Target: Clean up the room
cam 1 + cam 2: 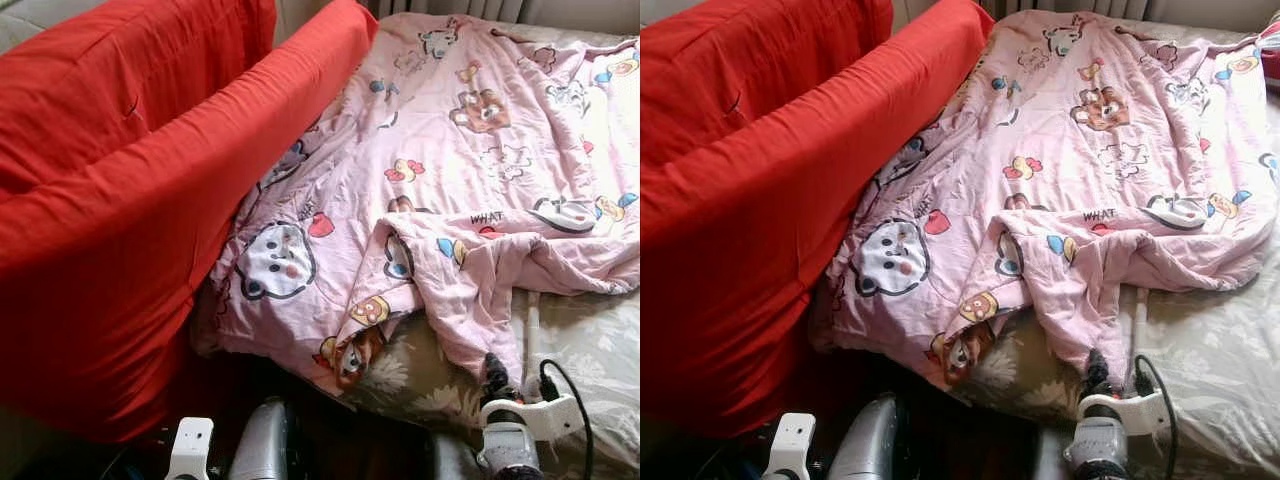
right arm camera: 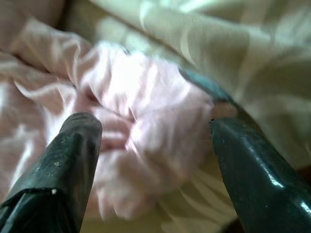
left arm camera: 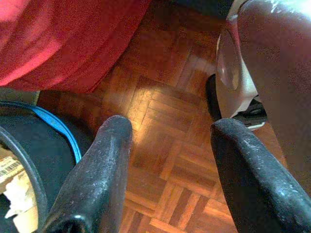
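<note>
A pink quilt [image 1: 450, 170] printed with cartoon animals lies rumpled over a bed with a pale floral sheet [image 1: 590, 350]. One folded corner [image 1: 470, 330] of the quilt hangs toward the bed's front edge. My right gripper [image 1: 494, 372] sits just below that corner, at the bed's edge. In the right wrist view its fingers [image 2: 63, 165] stand open with pink quilt cloth [image 2: 146, 121] bunched between and beyond them, not pinched. My left gripper [image 3: 167, 141] hangs low and open over the parquet floor [image 3: 165, 126], holding nothing.
A big red cushion or mattress [image 1: 130, 180] leans against the bed's left side, pressing on the quilt's edge. Under the left arm are a dark bin with a blue rim [image 3: 58, 131] and red cloth [image 3: 68, 43]. Dark floor lies between me and the bed.
</note>
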Available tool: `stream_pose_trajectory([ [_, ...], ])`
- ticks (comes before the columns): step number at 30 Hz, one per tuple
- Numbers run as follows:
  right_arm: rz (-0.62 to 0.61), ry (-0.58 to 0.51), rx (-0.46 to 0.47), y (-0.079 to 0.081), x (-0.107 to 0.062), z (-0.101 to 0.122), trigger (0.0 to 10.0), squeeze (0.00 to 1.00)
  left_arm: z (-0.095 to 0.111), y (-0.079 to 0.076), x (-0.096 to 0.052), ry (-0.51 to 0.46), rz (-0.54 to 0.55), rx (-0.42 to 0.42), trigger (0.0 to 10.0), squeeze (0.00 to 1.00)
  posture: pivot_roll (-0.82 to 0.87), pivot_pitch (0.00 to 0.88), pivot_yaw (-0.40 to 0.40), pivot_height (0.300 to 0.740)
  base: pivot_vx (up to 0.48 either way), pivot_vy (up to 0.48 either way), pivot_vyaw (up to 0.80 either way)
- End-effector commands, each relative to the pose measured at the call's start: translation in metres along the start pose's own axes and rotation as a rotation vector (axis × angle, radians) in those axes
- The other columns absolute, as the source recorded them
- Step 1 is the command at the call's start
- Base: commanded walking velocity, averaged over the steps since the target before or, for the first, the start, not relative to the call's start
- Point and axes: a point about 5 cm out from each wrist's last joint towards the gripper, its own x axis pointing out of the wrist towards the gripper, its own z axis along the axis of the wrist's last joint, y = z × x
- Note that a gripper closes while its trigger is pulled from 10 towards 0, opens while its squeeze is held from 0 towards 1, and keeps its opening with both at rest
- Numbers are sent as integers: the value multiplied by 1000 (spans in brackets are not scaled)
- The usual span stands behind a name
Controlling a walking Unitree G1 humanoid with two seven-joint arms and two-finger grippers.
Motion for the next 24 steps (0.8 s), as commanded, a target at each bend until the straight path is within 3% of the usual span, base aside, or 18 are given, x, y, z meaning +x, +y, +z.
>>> stream_pose_trajectory([
  [1,1,-12,22,-2,-1,0,10000,0,-13,6,-4,53,6,18,10000,0,21,184,105,621,0,0,0],
  [5,27,-26,31,2,0,3,10000,0,-12,6,-4,53,6,24,10000,0,21,183,106,621,0,0,0],
  [9,-23,-9,50,-7,-2,0,10000,0,-12,7,-3,52,5,26,10000,0,27,183,108,621,0,0,0],
  [24,-77,-1,74,-15,-6,-5,10000,0,-15,16,-7,47,26,42,10000,0,49,211,125,621,0,0,0],
])
